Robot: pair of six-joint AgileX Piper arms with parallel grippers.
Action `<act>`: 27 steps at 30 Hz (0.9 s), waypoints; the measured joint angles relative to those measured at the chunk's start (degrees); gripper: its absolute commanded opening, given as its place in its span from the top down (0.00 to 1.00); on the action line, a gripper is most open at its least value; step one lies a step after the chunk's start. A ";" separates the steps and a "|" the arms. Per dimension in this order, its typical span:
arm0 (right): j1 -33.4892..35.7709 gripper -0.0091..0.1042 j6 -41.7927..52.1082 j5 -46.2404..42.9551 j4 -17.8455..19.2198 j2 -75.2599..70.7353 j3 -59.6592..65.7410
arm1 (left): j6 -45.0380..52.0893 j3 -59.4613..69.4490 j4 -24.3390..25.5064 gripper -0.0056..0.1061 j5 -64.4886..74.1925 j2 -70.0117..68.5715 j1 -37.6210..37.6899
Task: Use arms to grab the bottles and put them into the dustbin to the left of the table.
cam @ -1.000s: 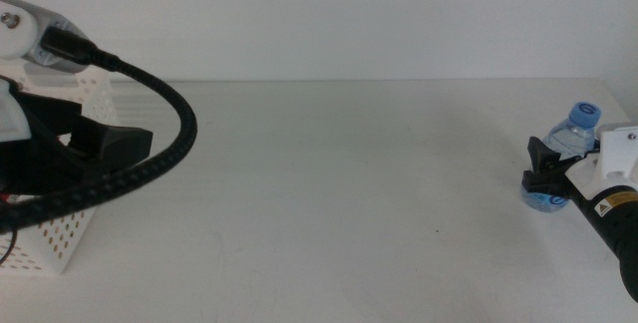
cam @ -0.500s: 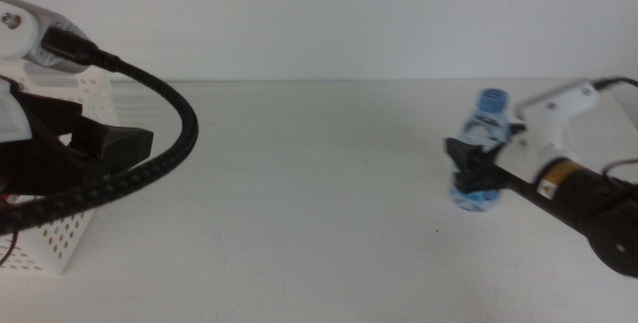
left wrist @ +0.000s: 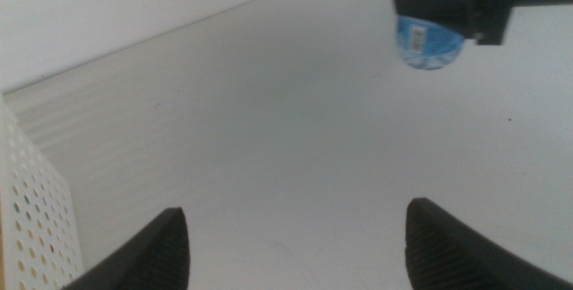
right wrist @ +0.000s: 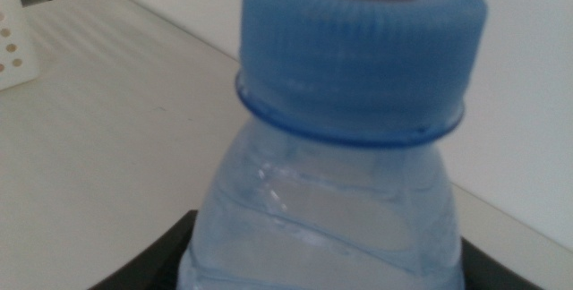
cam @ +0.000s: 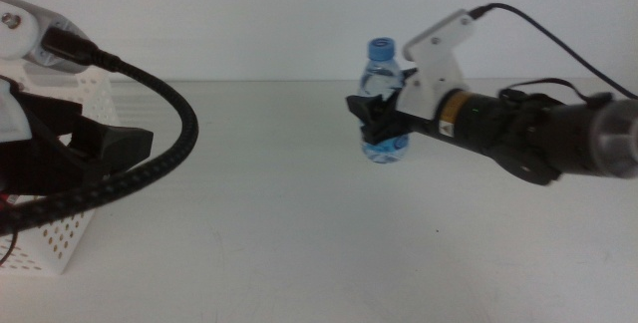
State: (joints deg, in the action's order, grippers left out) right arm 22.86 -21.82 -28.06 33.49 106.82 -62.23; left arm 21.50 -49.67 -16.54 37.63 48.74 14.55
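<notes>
A small clear water bottle (cam: 383, 69) with a blue cap and blue label stands upright in my right gripper (cam: 374, 124), which is shut on its body over the far middle of the table (cam: 299, 223). The right wrist view is filled by this bottle (right wrist: 349, 147), with dark jaws at its sides. The bottle (left wrist: 428, 44) also shows in the left wrist view. My left gripper (left wrist: 304, 254) is open with nothing between its jaws, close to the white perforated dustbin (cam: 70, 228) at the table's left. No other bottles are in view.
The left arm's thick ribbed black cable (cam: 169, 154) arcs over the dustbin. The dustbin's perforated wall (left wrist: 31, 227) lies beside the left jaws. A plain wall runs behind the table.
My right gripper has carried the water bottle from the table's far right edge leftward to the middle. The left arm has not moved.
</notes>
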 measured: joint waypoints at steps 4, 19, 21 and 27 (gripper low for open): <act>1.28 0.92 -3.98 0.70 4.09 4.91 -6.33 | 0.00 0.00 0.00 0.29 0.00 0.00 0.00; 7.21 0.92 -8.69 -2.27 5.76 19.15 -17.56 | 0.00 0.00 0.00 0.29 0.00 0.00 0.00; 7.37 0.92 -8.69 -3.20 5.76 19.59 -17.70 | 0.00 0.00 0.00 0.29 0.00 0.00 0.00; 7.43 0.35 -8.69 -4.12 5.71 20.16 -18.14 | 0.00 0.00 0.00 0.29 0.00 0.00 0.00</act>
State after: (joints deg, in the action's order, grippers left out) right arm 30.29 -30.51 -32.18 39.21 126.98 -80.36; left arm 21.50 -49.67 -16.54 37.63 48.74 14.55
